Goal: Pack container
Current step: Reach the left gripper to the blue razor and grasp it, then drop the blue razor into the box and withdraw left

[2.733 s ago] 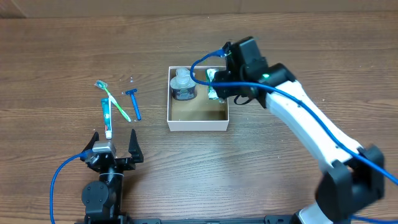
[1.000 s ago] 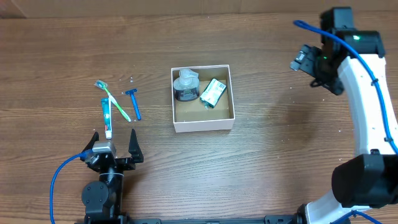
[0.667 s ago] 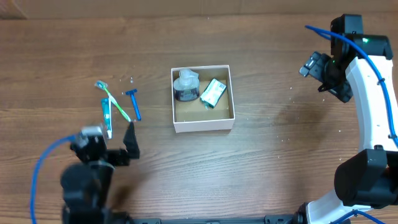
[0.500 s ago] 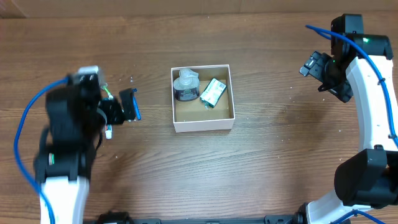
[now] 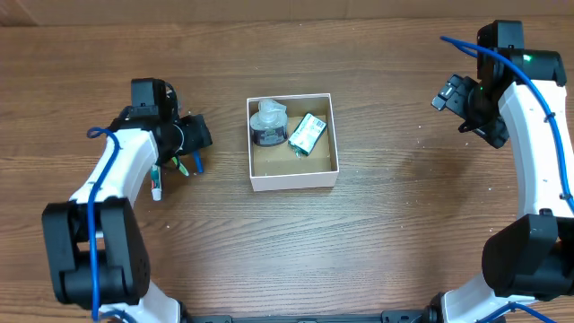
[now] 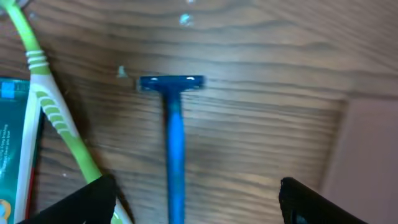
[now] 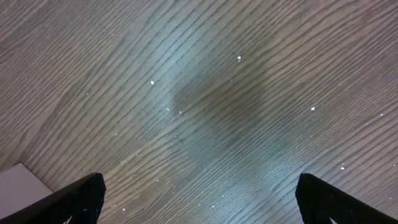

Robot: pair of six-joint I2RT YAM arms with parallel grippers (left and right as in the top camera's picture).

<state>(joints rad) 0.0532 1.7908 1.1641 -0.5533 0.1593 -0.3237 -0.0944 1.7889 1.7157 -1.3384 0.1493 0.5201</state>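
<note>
As your left gripper [image 6: 198, 202] hovers over the razor [image 6: 175, 143], its jaws stand spread. On your right gripper [image 7: 202, 199], the jaws gape likewise.

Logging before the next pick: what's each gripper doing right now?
Left gripper: open, empty, above the blue plastic razor.
Right gripper: open, holding nothing.

The blue razor [image 6: 175, 143] runs off the left wrist view's bottom edge, handle end unseen

One white-walled square container [image 5: 293, 182], one round dark jar [image 5: 266, 124], one green packet [image 5: 308, 133]. One blue plastic razor [image 6: 175, 143], one green toothbrush [image 6: 53, 115], one teal tube [image 6: 12, 149].
</note>
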